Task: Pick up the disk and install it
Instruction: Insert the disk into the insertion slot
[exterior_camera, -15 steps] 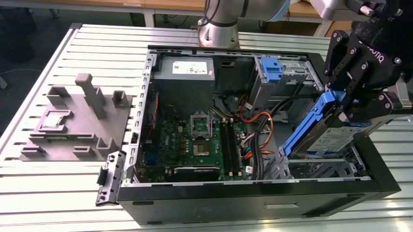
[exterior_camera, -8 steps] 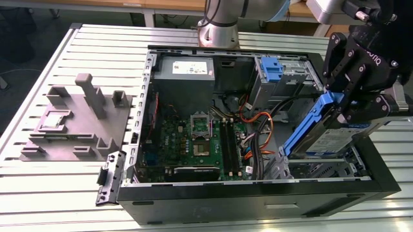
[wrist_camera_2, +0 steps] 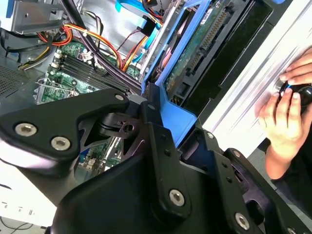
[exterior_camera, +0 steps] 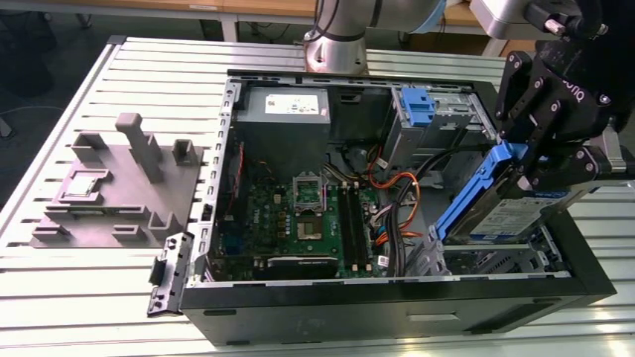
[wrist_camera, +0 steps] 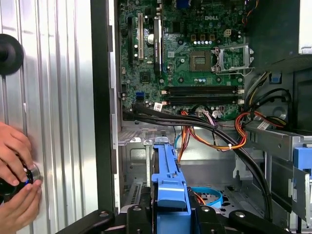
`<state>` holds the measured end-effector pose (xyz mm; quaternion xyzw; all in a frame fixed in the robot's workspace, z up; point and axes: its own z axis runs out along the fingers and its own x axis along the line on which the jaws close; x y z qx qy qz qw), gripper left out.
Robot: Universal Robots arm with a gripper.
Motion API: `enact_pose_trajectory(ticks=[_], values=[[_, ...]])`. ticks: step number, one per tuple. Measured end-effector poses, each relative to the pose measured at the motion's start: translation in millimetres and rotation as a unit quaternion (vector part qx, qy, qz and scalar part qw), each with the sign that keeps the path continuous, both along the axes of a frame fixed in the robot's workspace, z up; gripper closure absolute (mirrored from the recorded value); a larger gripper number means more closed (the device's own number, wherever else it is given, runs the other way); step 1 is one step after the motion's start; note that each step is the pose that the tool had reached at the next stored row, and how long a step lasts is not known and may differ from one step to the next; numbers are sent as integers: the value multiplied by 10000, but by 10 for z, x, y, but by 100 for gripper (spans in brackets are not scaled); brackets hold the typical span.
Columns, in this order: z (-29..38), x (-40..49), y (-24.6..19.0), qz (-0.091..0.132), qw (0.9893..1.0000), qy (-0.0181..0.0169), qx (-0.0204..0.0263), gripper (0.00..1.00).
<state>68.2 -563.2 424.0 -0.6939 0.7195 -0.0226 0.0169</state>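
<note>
Surface: one slatted aluminium table (exterior_camera: 79, 282), bearing one open black computer case (exterior_camera: 397, 312) and one grey moulded fixture block (exterior_camera: 119, 193) beside it, on the exterior view's left.
Gripper: one black two-fingered gripper (exterior_camera: 531, 167), fingers closed on the disk's blue-bracketed edges.
Disk: one flat rectangular silver-grey metal disk (exterior_camera: 508, 216) with a white label and blue plastic bracket, held tilted above the case's corner at the exterior view's right.
Case contents: one green motherboard (exterior_camera: 297, 216), one grey power-supply box (exterior_camera: 288, 111), one bare blue bracket (exterior_camera: 418, 104).
Hands: two, a person's (wrist_camera: 12, 146), close together on the table just outside the case.
</note>
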Motion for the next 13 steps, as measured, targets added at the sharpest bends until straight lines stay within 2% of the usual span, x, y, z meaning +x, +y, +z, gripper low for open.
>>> enact_pose_trajectory(ticks=[2, 3, 4, 5, 9, 11, 13], values=[[0, 0, 0, 0, 10000, 0, 0, 62], [1, 0, 0, 0, 10000, 0, -1, 56], [1, 0, 0, 0, 10000, 0, -2, 56], [-1, 0, 1, 0, 10000, 0, 1, 50], [-63, 0, 0, 0, 10000, 0, 0, 50], [-100, 0, 0, 0, 10000, 0, 0, 51], [-135, 0, 0, 0, 10000, 0, 0, 64]])
